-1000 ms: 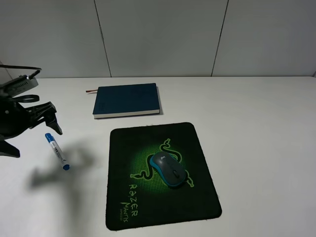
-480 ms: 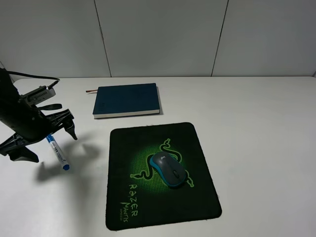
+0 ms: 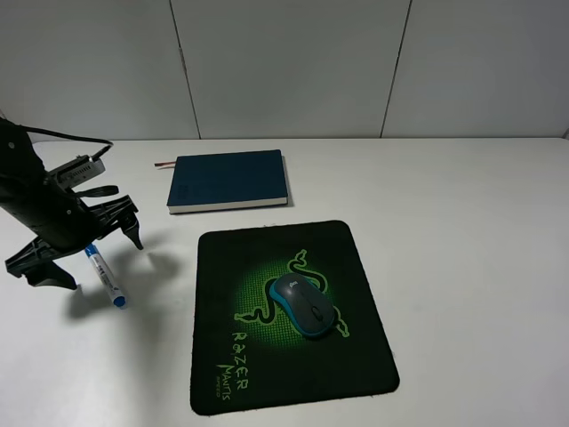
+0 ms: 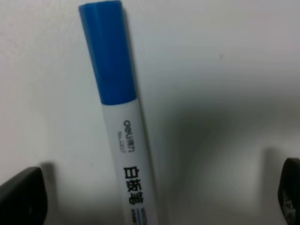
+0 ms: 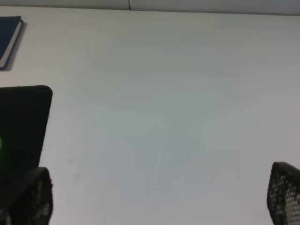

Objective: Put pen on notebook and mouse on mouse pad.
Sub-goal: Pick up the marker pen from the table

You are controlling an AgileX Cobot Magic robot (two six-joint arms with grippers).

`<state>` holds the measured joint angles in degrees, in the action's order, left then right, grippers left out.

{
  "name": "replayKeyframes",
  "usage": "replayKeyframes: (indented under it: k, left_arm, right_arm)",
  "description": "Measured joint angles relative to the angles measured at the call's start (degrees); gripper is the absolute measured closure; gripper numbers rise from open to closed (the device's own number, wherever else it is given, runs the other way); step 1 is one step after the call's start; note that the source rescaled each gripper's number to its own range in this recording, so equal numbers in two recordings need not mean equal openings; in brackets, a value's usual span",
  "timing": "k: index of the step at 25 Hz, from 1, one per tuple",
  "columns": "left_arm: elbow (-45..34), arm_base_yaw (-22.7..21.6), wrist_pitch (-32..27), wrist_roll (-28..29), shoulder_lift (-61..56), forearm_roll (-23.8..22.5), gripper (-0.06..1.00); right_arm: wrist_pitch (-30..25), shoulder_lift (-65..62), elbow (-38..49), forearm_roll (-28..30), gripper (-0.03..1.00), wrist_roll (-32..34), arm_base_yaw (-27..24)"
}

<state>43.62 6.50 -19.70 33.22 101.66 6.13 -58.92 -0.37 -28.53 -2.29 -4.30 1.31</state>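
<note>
- The pen (image 4: 127, 140) is looking like smooth plastic. Its white barrel (image 4: 133, 178) is shining a little, and its blue cap (image 4: 108, 51) is looking duller.
- The bench (image 3: 462, 267) is showing a smooth, white, matt top.
- The mouse pad (image 3: 356, 356) is looking like black matt cloth with green print on it.
- The mouse (image 3: 302, 305) is looking like smooth plastic, and its dark grey top is catching a bit of light.
- The notebook (image 3: 229, 178) is showing a matt dark teal cover, and white paper edges are peeking out below it.
- The right gripper (image 5: 159, 197) is showing black fingers (image 5: 283, 194) that are looking rough, with tiny dots like a net.
- The wall (image 3: 284, 62) is looking grey, smooth and matt.
</note>
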Motion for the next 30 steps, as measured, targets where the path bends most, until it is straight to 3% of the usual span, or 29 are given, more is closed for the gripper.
replayKeyframes:
  k: [7,15,19,27,30]
  left_arm:
    - [0.0,0.0,0.78,1.17,1.47,0.0,0.0]
    - [0.32,0.0,0.26,1.28,2.79,-0.6,0.2]
    - [0.32,0.0,0.26,1.28,2.93,-0.6,0.38]
    - [0.32,0.0,1.24,1.28,3.37,-0.34,0.9]
    - [0.32,0.0,1.7,1.28,3.37,-0.11,0.94]
  right_arm:
    - [0.0,0.0,0.0,0.0,-0.03,0.0,0.0]
    - [0.0,0.0,0.0,0.0,-0.03,0.0,0.0]
    - [0.0,0.0,0.0,-0.02,-0.03,0.0,0.0]
    - [0.0,0.0,0.0,-0.06,-0.03,0.0,0.0]
    - [0.0,0.0,0.0,-0.06,-0.03,0.0,0.0]
